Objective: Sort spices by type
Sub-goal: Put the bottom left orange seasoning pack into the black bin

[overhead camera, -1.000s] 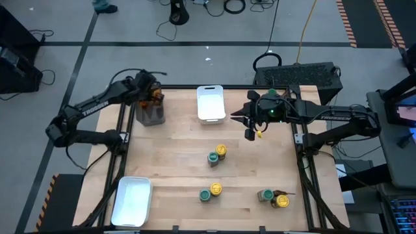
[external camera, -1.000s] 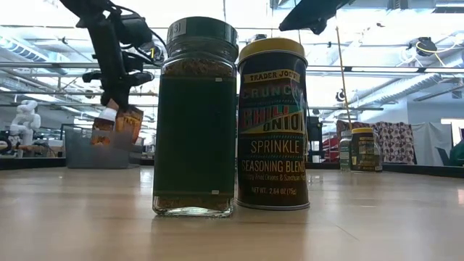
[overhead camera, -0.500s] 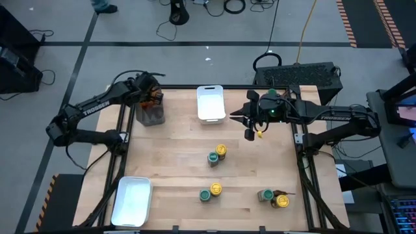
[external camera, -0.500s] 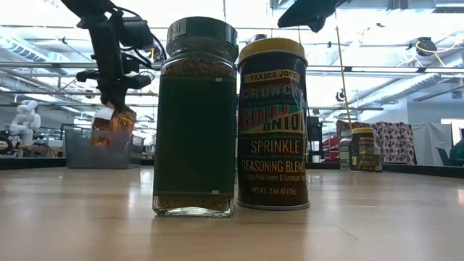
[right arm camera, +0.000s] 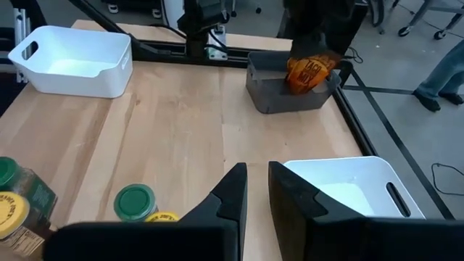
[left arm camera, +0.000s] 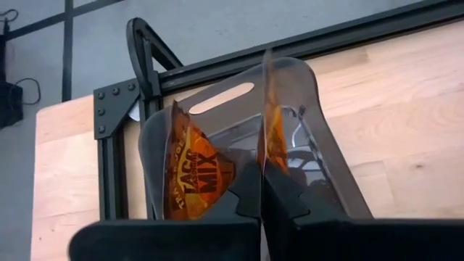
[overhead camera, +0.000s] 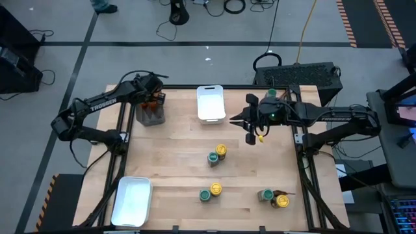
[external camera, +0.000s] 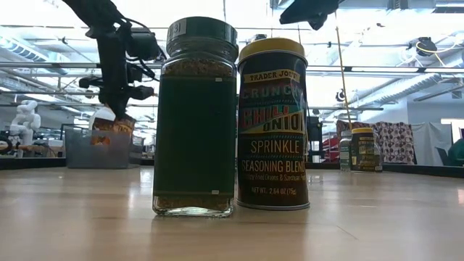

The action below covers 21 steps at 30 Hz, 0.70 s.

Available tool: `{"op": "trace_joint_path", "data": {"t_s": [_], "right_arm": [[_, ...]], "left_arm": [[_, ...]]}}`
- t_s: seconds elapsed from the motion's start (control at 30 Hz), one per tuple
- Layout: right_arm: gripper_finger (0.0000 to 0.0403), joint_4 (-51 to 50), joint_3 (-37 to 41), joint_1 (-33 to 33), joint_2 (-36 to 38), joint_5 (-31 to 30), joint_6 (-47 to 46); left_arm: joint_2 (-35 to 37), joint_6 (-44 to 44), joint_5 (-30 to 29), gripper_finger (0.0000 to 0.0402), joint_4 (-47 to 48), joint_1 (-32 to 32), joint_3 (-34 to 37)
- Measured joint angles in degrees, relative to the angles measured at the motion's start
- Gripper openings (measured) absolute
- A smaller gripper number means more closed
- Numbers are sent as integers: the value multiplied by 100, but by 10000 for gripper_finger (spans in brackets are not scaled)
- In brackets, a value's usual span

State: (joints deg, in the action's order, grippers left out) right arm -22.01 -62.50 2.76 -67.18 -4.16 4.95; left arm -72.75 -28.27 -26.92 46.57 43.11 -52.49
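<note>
From above, you see the left gripper (overhead camera: 153, 99) over the dark bin (overhead camera: 150, 114) at the far left corner of the table (overhead camera: 175, 156). It is closed on an orange packet (overhead camera: 156, 101). To do this step well, I think you should lower the packet inside the bin walls before you release it, so it does not catch on the rim. The right gripper (overhead camera: 250, 135) waits beside the far white tray (overhead camera: 210, 103), which is empty; its fingers are nearly closed, and a small yellow thing shows just beside them, but I cannot tell if it is held. The near white tray (overhead camera: 132, 200) is empty too. Four pairs of jars remain on the wood, each pair with a green lid (overhead camera: 212, 158) and a yellow lid (overhead camera: 221, 150).

At table height, the packet hangs at the top edge of the bin.

In the left wrist view, the closed fingers pinch the taco mix packet, and the clear bin wall (left arm camera: 304, 130) is around it.

In the right wrist view, the bin holds only orange packets.
</note>
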Motion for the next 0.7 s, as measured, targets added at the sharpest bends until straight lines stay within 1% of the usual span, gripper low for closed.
{"op": "trace_joint_path", "data": {"t_s": [0.2, 0.53, 0.6, 0.7], "right_arm": [[41, -134, 0, -32, 0, 0, -124], [41, -137, 0, -30, 0, 0, -109], [41, -137, 0, -30, 0, 0, -109], [41, -139, 0, -30, 0, -1, -109]], "left_arm": [[0, -144, -39, 17, -38, 0, 0], [0, -142, -41, 23, -141, 0, 1], [0, -142, -41, 31, -153, 0, 0], [0, -142, -41, 55, -184, 0, 0]]}}
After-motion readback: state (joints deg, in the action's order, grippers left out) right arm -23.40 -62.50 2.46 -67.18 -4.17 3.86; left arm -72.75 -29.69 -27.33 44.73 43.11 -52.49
